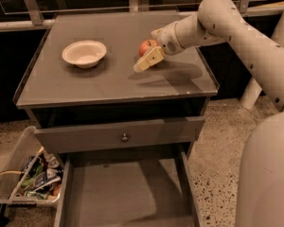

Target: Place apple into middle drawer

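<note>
While atop cabinet, apple beside gripper

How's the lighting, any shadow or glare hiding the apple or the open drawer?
Camera view: the apple is well lit, the gripper right beside it; the arm casts its shadow on the cabinet top to their right. Same view: the middle drawer sits dim but readable; no glare on either.

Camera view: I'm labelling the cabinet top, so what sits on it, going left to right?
white bowl → apple. The tool is right at the apple and overlaps it, so it gets no separate place in the order. Its arm comes in from the right.
</note>
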Controlling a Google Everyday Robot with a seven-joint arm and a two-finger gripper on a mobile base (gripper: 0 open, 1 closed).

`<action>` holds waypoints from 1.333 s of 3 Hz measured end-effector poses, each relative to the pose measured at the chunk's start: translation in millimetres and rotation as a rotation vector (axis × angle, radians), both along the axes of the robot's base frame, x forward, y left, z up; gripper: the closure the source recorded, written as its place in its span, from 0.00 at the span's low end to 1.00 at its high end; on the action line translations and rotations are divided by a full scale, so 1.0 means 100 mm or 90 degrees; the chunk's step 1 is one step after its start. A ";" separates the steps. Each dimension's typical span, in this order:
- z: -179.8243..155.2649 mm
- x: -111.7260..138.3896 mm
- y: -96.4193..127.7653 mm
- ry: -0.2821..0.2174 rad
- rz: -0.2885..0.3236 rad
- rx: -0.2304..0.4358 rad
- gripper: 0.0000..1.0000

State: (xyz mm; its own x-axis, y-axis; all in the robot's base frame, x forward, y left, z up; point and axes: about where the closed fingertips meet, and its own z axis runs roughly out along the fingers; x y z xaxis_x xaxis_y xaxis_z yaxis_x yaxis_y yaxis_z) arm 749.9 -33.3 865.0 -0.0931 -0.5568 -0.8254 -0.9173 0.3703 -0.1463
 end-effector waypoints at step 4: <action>0.00 0.00 0.00 0.000 0.000 0.000 0.88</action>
State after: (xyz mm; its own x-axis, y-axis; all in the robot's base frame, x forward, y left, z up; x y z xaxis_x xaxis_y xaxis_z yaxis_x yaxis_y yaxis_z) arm 749.9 -33.2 864.9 -0.0931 -0.5568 -0.8254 -0.9174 0.3702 -0.1462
